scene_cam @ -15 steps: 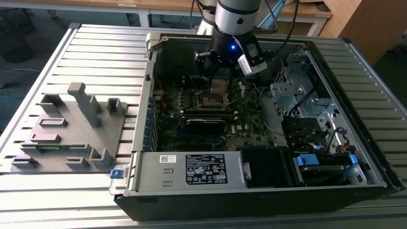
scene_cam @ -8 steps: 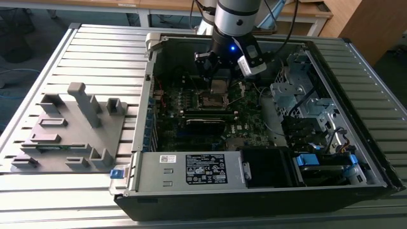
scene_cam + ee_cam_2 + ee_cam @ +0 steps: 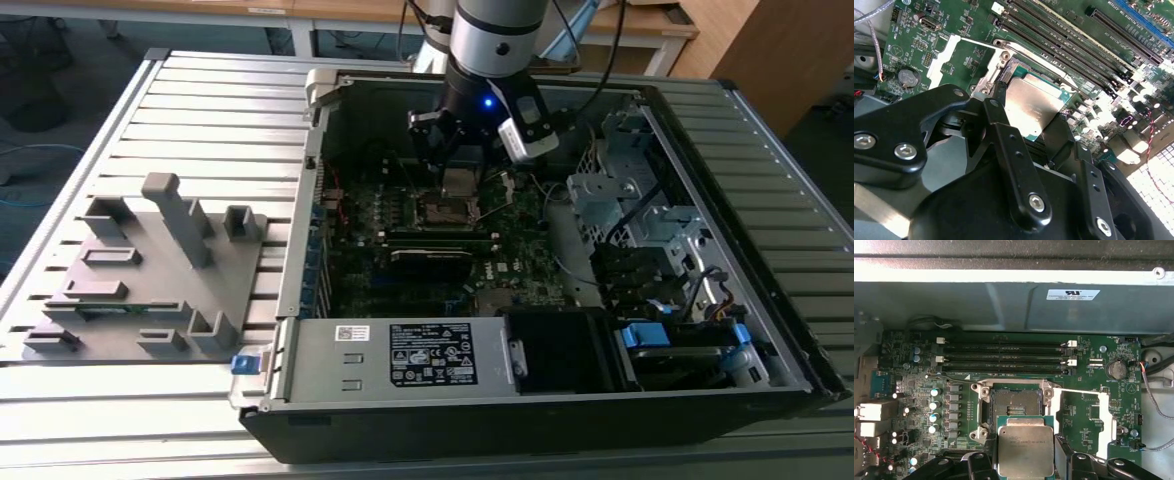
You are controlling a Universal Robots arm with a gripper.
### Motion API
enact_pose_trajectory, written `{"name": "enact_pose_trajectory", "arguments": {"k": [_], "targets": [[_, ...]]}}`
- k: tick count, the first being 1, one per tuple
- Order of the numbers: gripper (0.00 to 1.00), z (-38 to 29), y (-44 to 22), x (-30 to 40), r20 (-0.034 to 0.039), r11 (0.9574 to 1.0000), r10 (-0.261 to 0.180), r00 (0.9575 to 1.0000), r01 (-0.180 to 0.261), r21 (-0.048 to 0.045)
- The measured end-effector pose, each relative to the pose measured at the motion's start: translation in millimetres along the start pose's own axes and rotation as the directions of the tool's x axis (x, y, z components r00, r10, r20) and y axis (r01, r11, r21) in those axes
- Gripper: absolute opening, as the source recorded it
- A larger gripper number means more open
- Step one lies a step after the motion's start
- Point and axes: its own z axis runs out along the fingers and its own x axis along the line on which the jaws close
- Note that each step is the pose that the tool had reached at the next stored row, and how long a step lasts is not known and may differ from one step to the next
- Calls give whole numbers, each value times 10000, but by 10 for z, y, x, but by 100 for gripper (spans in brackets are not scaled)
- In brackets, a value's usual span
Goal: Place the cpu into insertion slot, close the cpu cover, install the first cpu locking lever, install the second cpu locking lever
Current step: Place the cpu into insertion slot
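Big slatted metal table (image 3: 200, 90) under everything, with an open computer case (image 3: 534, 430) lying on its side on top. Landmark for all of this: the insertion slot (image 3: 1013, 402), the small dark square socket in the green motherboard (image 3: 1089, 410) inside that case.

Well off to the exterior view's left of the insertion slot, outside the case: a grey fixture plate (image 3: 140, 290) with upright blocks on it. Nearer the exterior camera than the slot, inside the case: a grey power supply box (image 3: 427, 352) with a label on it. Coming down right by the slot from beyond it: the robot arm (image 3: 497, 35).

Just beside the slot, between it and the case wall: a row of long black memory slots (image 3: 1004, 357). Near the slot on the board, past the open metal cpu cover frame: a round coin battery (image 3: 1116, 370).

Gripper (image 3: 451, 160) hanging just over the slot, black fingers (image 3: 979, 465) clamped on opposite edges of the cpu (image 3: 1025, 450). Silvery face of the chip up, green edge showing round it. Not seated yet: slot open with its dark contact field showing, and the chip overlapping one edge of the slot in the first wrist view. Can't tell how high above the slot it sits.
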Motion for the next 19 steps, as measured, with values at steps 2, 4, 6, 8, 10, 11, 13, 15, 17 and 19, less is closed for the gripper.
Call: {"name": "enact_pose_trajectory", "arguments": {"k": [2,4,6,8,10,11,13,15,17,19], "targets": [[54,1,0,0,0,10000,0,10000,0,0],[54,2,0,0,2,10000,19,10000,-19,-1],[54,8,0,0,14,9998,203,9998,-203,-7],[54,13,-1,0,33,9985,544,9985,-544,-12],[54,20,-1,0,55,9960,896,9960,-896,-19],[54,25,-1,-1,76,9921,1252,9921,-1252,-26],[54,30,-2,-1,98,9868,1617,9868,-1617,-37],[54,32,-2,-1,116,9810,1938,9810,-1938,-43],[54,33,-2,-1,119,9798,1998,9798,-1998,-47],[54,33,-2,-1,120,9798,2001,9797,-2001,-48]]}}
